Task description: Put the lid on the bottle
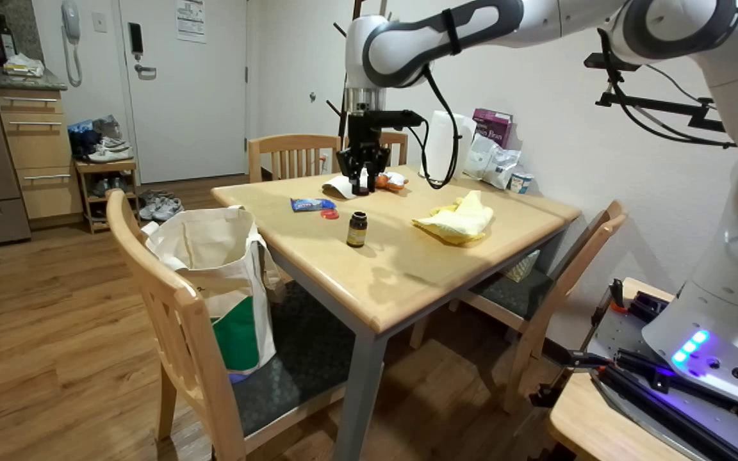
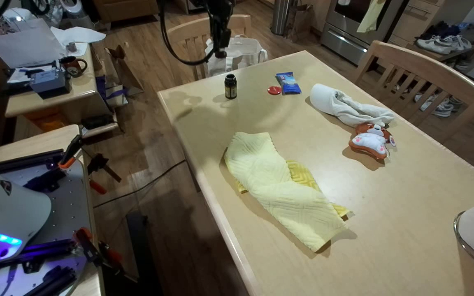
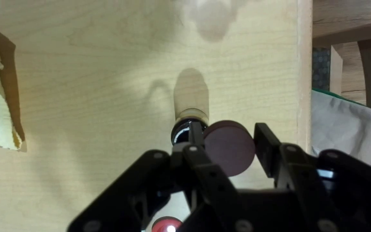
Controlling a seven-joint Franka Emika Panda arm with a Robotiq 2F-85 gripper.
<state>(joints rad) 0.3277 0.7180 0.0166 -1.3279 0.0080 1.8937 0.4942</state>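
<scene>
While one bottle (image 1: 357, 229) stands upright on the table (image 1: 388, 224), two jaws pinch one lid (image 3: 229, 149) in midair.

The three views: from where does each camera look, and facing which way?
Wrist view: wrist-mounted, facing down at the table; fingers show, holding the lid.
In an exterior view: off a table corner, facing door and wall; arm, base and fingers show.
In an exterior view: above table height, facing down toward the tote bag; base (partly) and fingers show.
Both exterior views share the bottle.
</scene>
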